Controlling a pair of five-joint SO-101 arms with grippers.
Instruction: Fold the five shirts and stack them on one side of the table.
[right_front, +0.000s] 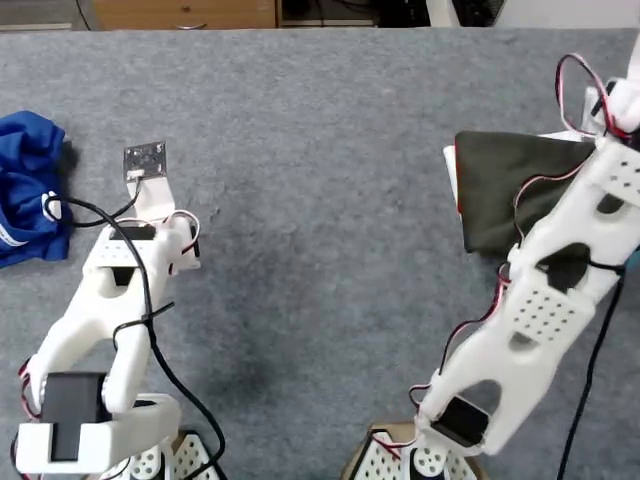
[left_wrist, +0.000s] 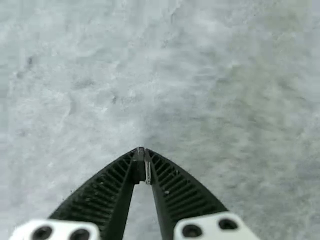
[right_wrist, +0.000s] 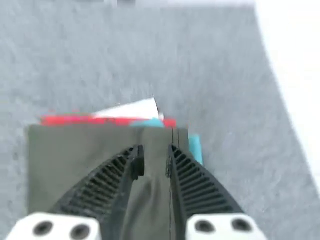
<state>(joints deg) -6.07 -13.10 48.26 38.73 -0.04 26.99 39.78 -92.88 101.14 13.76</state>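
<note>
Your right gripper (right_wrist: 153, 160) hovers over the stack (right_wrist: 105, 120), its jaws part shut and empty above the olive shirt (right_wrist: 70, 160) that tops it. I judge this is to settle that layer squarely over the red, white and teal edges beneath. Your left gripper (left_wrist: 141, 162) hangs pressed together and empty above bare table (right_front: 320, 150), well apart from the stack. The crumpled blue shirt (right_front: 28, 185) lies farther still from the stack and looks like the last one to fold.
</note>
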